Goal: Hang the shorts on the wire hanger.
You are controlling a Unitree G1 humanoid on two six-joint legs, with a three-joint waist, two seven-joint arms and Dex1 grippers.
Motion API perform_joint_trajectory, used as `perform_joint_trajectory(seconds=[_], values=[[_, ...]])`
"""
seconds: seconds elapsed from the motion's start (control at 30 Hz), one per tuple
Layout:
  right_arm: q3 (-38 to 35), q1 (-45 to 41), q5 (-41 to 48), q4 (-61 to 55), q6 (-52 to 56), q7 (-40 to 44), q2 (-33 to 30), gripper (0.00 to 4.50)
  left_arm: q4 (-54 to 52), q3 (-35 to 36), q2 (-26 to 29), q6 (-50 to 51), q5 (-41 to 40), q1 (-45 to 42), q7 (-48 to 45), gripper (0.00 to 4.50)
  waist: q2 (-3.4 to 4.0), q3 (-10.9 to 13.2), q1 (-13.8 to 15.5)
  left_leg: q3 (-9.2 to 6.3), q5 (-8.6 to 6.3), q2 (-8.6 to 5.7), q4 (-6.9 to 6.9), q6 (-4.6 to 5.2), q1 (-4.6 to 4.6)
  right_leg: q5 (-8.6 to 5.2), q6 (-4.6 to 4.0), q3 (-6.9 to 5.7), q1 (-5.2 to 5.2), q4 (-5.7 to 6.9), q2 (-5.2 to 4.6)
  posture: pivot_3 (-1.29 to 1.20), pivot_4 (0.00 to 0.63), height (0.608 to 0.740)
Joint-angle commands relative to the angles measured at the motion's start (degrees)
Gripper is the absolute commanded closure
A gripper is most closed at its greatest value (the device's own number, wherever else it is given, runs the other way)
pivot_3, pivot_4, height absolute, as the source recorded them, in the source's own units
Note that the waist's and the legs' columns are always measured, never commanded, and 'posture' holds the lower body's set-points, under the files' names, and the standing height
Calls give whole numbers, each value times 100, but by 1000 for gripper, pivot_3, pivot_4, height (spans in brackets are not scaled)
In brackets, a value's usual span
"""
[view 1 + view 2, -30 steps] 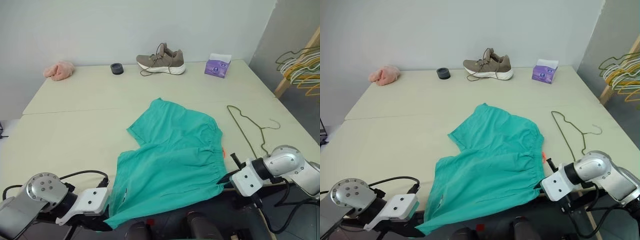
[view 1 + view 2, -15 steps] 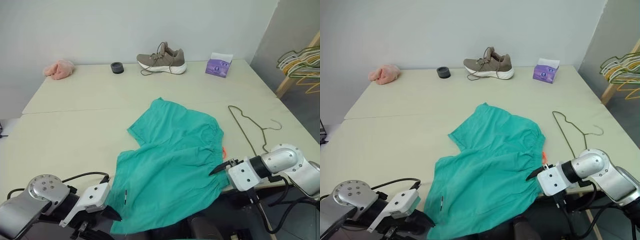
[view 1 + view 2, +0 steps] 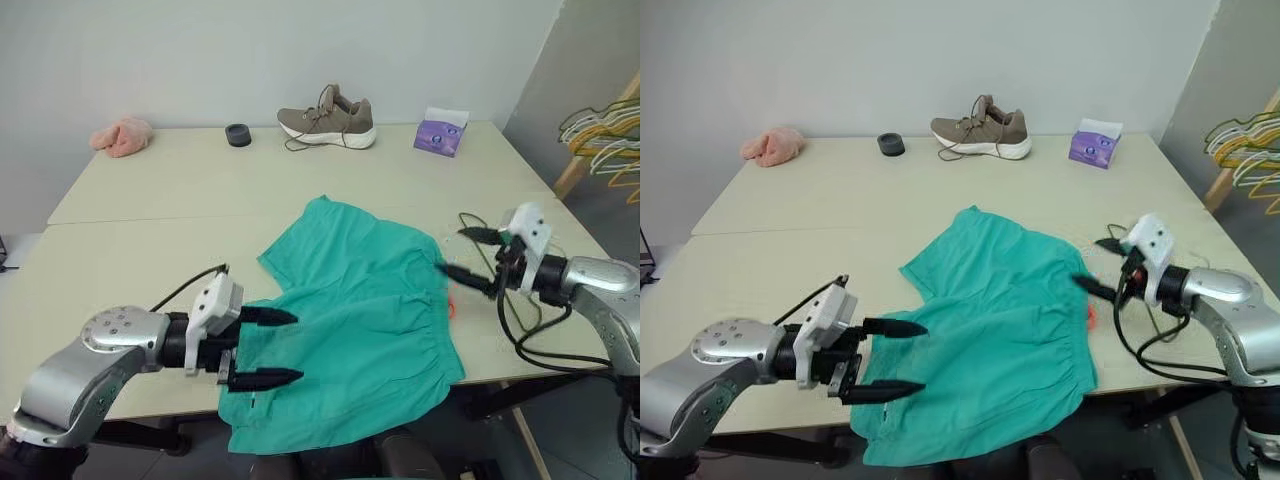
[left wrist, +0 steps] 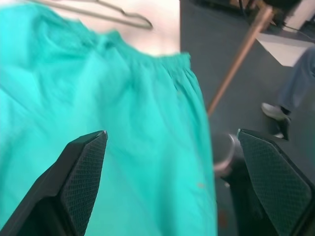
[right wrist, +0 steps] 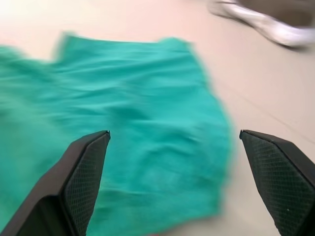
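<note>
- Pink cloth (image 3: pixel 120 136) lies at the far left corner of the surface (image 3: pixel 150 210).
- Left end effector (image 3: pixel 268 347) hovers over the left part of the shorts, fingers wide apart, empty.
- Shorts (image 3: pixel 350 320) lie flat at the near edge, one leg hanging over it.
- Right end effector (image 3: pixel 470 255) sits by the waistband side, fingers spread, gripping nothing.
- Wire hanger (image 3: pixel 475 222) lies just right of the shorts, mostly behind that end effector.
</note>
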Motion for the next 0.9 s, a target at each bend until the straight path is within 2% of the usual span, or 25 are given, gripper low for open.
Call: perform_joint_trajectory(seconds=[0.03,0.13,0.23,0.57,0.67,0.9], values=[[-504,-11,-368,281,289,-1042,203,0,11,8,-92,51,-109,-524,144,15,4,-1,-2,-2,0,-2,0,0,-2,0,0,-2,0,-1,3,-159,102,740],[-567,-113,-739,765,524,-1630,284,0,395,-204,-229,-292,332,-1148,190,15,10,1,-32,7,0,-6,-2,0,3,-1,2,12,-1,0,10,-171,104,740],[-569,-226,-860,1186,771,-1799,285,0,586,-277,-337,-377,435,-1489,187,15,12,2,-94,13,0,-6,-2,0,5,-7,14,24,-1,-2,25,-171,106,740],[4,-1111,-1142,3300,1000,-1152,204,0,840,-443,-381,-666,706,-1938,-54,15,12,5,-310,22,-1,-2,-2,1,14,-5,26,54,-2,-3,42,-159,104,740],[120,-1384,-1221,3876,1133,-1026,208,540,732,-433,-387,-598,681,-1923,-5,0,10,4,-353,27,-1,-3,-2,1,15,0,35,64,-1,-5,42,-151,105,740],[403,-1633,-1452,4711,1182,-803,241,2817,609,-418,-375,-519,679,-1901,115,0,-45,-31,-320,27,-1,2,2,1,21,7,46,76,5,-5,39,-135,109,740]])
